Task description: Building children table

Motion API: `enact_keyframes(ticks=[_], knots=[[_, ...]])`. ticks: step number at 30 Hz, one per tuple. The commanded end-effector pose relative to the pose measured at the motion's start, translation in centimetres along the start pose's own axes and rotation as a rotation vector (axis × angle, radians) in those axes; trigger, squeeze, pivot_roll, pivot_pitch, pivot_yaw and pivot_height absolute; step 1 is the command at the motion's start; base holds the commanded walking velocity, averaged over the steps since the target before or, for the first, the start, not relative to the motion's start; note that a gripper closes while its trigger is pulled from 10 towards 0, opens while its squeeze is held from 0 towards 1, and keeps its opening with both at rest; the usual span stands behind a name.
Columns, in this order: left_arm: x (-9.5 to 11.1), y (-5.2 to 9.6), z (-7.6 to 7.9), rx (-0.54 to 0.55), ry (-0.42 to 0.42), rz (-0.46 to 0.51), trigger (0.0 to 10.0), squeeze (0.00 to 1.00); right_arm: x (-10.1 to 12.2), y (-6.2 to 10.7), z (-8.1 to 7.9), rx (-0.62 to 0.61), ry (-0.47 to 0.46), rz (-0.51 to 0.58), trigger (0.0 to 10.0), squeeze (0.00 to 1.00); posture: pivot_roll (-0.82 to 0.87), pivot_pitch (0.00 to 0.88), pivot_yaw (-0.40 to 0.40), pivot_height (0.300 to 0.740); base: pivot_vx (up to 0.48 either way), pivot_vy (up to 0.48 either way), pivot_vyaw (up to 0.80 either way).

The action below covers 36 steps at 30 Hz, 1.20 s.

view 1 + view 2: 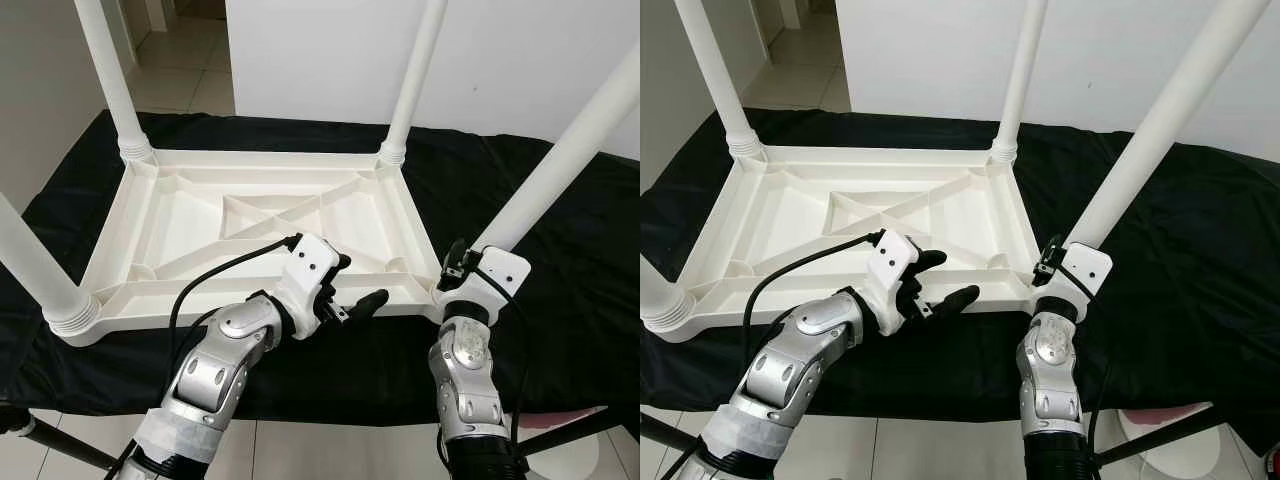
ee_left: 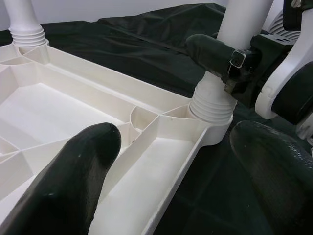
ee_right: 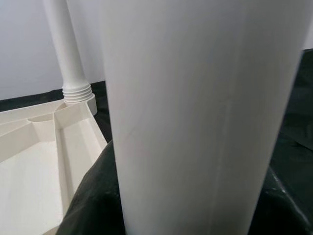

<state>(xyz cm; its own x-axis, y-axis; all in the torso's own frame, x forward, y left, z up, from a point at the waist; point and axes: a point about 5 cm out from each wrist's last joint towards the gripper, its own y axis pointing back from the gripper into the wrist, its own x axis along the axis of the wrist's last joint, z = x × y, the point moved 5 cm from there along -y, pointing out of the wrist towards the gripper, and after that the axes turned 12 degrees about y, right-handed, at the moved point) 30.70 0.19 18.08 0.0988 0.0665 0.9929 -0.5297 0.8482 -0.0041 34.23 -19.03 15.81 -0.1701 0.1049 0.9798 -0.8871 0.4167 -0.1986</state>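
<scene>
From the left eye view, the white plastic table (image 1: 250, 225) is seen flipped upside down on a black cloth (image 1: 560, 200), its ribbed underside forming shallow open compartments with nothing in them. Four white legs stand up from the corners; the near right leg (image 1: 560, 165) is gripped low down by the right gripper (image 1: 458, 262), fingers closed around it just above the socket. The left gripper (image 1: 352, 290) is held over the table's near edge, fingers spread apart, nothing held. In the left wrist view, the threaded collar (image 2: 211, 105) of that leg is seen seated in the corner socket. In the right wrist view, the leg is seen right up close.
</scene>
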Motion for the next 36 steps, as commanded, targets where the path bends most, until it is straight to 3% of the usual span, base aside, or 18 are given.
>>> enact_keyframes(ticks=[1,2,7,14,15,16,24,29,36], knots=[[0.1,-0.3,-0.1,0.015,-0.011,0.007,10.0,0.00,-3.6,1.1,0.2,0.031,0.016,-0.123,10.0,0.60,0.04,0.065,-0.022,0.740,0.000,0.000,0.00],[0.1,-0.3,-0.1,0.015,-0.011,0.007,10.0,0.00,-3.3,1.1,0.0,0.057,-0.001,-0.100,10.0,1.00,0.04,0.064,-0.023,0.740,0.000,0.000,0.00],[0.1,-0.4,0.0,0.011,-0.009,0.006,10.0,0.00,-2.0,0.6,0.5,0.113,0.000,-0.004,10.0,1.00,0.04,0.069,-0.021,0.740,0.000,0.000,0.00],[0.1,-0.5,0.2,0.005,-0.010,0.007,10.0,0.00,-1.8,0.1,1.4,0.153,0.038,0.025,10.0,1.00,0.03,0.072,-0.017,0.740,0.000,0.000,0.00],[0.1,-0.5,0.2,0.004,-0.010,0.007,10.0,0.00,-1.8,0.0,1.5,0.180,0.050,0.035,10.0,0.12,0.03,0.075,-0.015,0.740,0.000,0.000,0.00],[0.1,-0.5,0.2,0.003,-0.009,0.006,10.0,0.00,-1.6,-0.1,1.7,0.217,0.052,0.048,10.0,0.00,0.03,0.075,-0.015,0.740,0.000,0.000,0.00],[-0.3,-0.8,0.4,-0.003,-0.012,-0.011,10.0,0.00,-1.0,-0.3,1.7,0.356,0.071,0.091,10.0,0.00,0.03,0.079,-0.014,0.740,0.000,0.000,0.00],[-2.0,-1.0,1.3,-0.029,-0.026,-0.069,10.0,0.00,-0.8,-0.5,1.7,0.494,0.065,0.096,10.0,0.00,0.02,0.079,-0.013,0.740,0.000,0.000,0.00],[-2.9,-1.1,1.9,-0.040,-0.027,-0.094,10.0,0.00,-0.5,-1.1,2.3,0.548,0.102,0.114,10.0,0.00,0.02,0.075,-0.012,0.740,0.000,0.000,0.00]])
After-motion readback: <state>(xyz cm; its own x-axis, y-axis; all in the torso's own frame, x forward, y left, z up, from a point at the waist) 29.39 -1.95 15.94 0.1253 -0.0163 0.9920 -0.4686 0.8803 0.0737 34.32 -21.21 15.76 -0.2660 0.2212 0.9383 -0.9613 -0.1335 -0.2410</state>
